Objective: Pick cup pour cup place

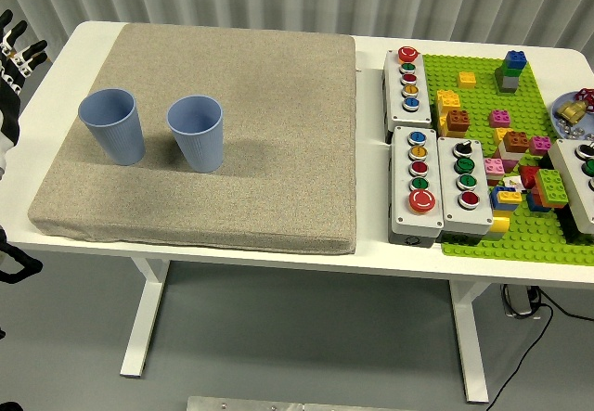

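two unlabelled blue cups (112, 125) (197, 132) upright on grey mat (278, 105)

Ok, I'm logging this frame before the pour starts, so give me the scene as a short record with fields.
surface: grey mat on white table
cups: left blue cup and right blue cup, both upright on the mat, apart
cup contents: cannot tell
left hand: at the table's left edge, fingers spread, holding nothing
right hand: only partly in view
right of mat: button boxes, green brick plate

two cups (113, 125) close together, bare mat (278, 133) right of them
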Robot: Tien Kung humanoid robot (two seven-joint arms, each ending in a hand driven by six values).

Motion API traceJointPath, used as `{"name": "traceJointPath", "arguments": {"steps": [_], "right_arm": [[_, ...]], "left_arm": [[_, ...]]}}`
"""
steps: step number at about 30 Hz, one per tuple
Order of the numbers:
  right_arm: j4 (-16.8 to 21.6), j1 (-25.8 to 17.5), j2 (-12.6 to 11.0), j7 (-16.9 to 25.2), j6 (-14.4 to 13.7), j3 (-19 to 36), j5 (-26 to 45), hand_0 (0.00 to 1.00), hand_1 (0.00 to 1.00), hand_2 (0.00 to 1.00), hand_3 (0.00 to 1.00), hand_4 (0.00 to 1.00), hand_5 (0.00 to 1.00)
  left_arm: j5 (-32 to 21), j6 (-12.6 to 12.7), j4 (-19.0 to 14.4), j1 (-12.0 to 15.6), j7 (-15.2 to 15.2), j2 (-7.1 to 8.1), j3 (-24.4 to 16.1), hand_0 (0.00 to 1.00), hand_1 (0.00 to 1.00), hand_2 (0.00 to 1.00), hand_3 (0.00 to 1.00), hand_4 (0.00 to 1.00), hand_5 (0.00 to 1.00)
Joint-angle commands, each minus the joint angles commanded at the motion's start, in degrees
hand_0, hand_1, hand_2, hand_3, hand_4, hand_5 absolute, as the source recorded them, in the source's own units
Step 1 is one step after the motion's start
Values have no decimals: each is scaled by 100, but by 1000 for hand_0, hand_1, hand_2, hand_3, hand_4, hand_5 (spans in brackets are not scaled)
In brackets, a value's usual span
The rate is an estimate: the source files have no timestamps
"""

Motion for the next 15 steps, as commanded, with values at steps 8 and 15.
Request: {"name": "traceJointPath", "arguments": {"steps": [8, 15], "right_arm": [[0, -10, 2, 4, 0, -29, 26, 751, 700, 757, 609, 86, 281], [0, -45, 5, -8, 6, -29, -9, 751, 701, 757, 609, 85, 281]], "left_arm": [[288, 38, 68, 1, 13, -9, -38, 868, 880, 998, 998, 998, 416], [460, -136, 159, 69, 77, 19, -138, 891, 903, 998, 998, 991, 374]]}}
